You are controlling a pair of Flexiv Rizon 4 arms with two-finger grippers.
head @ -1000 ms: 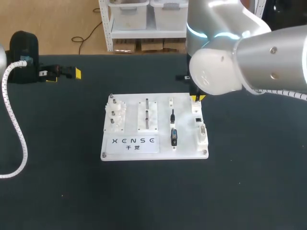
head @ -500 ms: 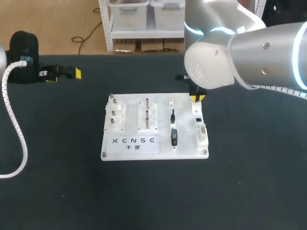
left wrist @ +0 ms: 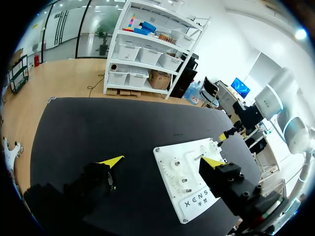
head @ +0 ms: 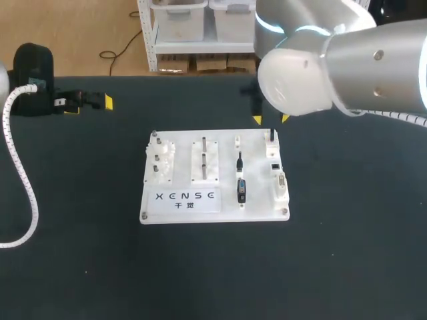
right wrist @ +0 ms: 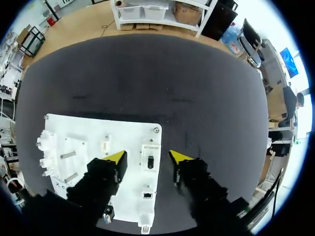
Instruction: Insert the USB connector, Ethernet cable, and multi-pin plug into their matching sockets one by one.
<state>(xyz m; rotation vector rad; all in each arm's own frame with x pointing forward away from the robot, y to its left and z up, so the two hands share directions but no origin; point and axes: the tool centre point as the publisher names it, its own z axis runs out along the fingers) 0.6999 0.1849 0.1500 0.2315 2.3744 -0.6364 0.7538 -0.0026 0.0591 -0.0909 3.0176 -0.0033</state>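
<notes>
Your right gripper [right wrist: 148,156] hangs open over the far edge of the white board [right wrist: 83,130]. The USB connector [right wrist: 151,161] stands in its socket between the fingers, untouched. The Ethernet cable [head: 240,160] and multi-pin plug [head: 242,191] lie just beside it. Your left gripper [left wrist: 161,161] is open too, well apart from the board.

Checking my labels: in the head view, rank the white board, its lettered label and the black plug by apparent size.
Largest to smallest:
1. white board
2. lettered label
3. black plug, clearly the smallest
</notes>
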